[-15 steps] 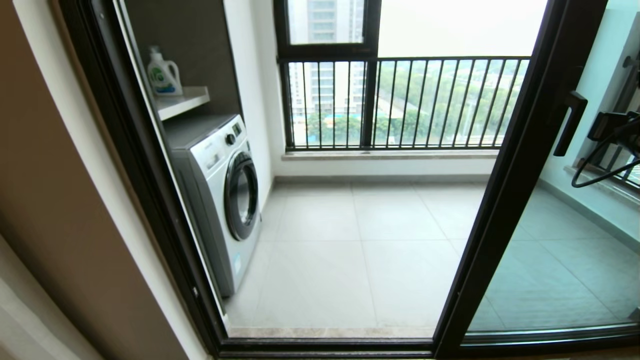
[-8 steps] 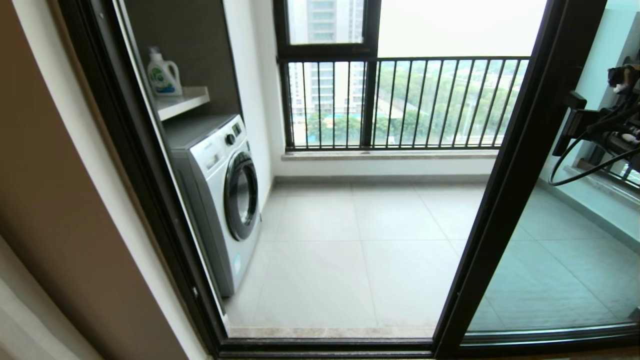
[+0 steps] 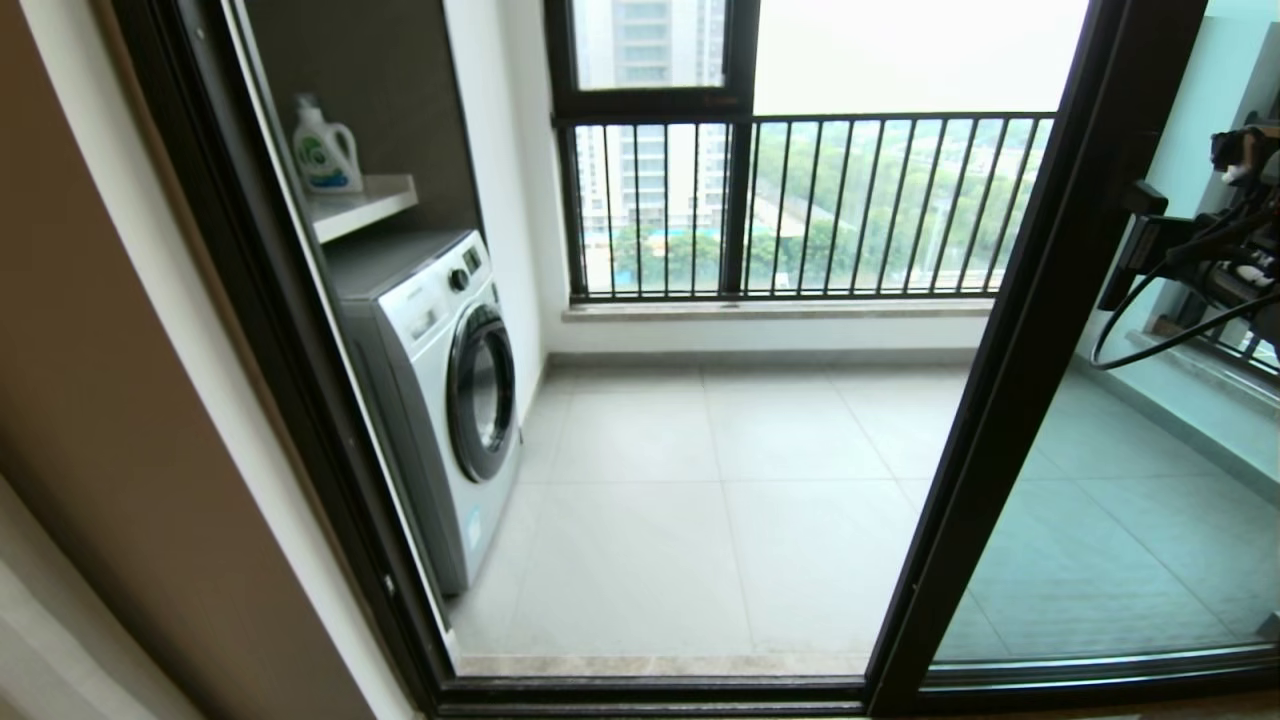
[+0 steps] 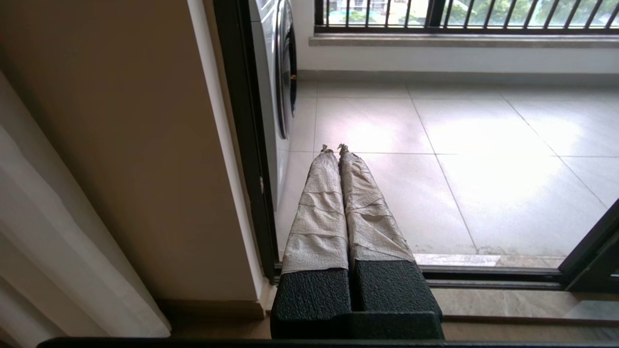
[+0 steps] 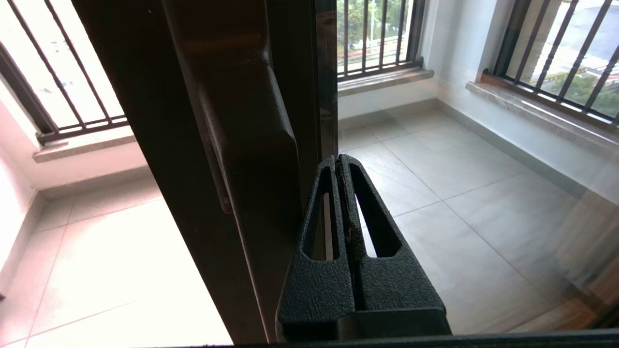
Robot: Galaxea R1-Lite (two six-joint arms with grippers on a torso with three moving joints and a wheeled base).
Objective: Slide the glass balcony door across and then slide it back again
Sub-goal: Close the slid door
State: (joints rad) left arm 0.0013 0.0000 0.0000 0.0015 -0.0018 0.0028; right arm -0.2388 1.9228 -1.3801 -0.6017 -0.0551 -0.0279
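The glass balcony door (image 3: 1090, 470), a tall clear pane in a slim black metal frame, is standing at the right of the opening, its leading upright slanting down the head view and its bottom rail sitting in the dark floor track (image 3: 650, 690). The doorway to its left is lying open onto the pale tiled balcony floor (image 3: 720, 500), with a white front-loading washing machine (image 3: 440, 390) against the left wall and a black-barred railing window (image 3: 800, 205) at the back.

A panel this size is likely heavy and rigid, gliding only along its track, so it is probably calling for a steady sideways push and not a lift or twist. The glass itself is looking smooth and offering no purchase; pressing on it would risk slipping or marking. The better hold is the stiff metal upright, or the small black latch handle (image 3: 1130, 245) mounted on it, which is giving a lip to bear against.

The right gripper (image 5: 340, 162) is sitting just beside that handle, on the glass side of the upright, its black fingers pressed together and pinching nothing. Whether it is actually touching the handle is hard to tell.

The left gripper (image 4: 334, 147) is hanging low near the left door jamb, its paper-wrapped fingers closed together and idle.
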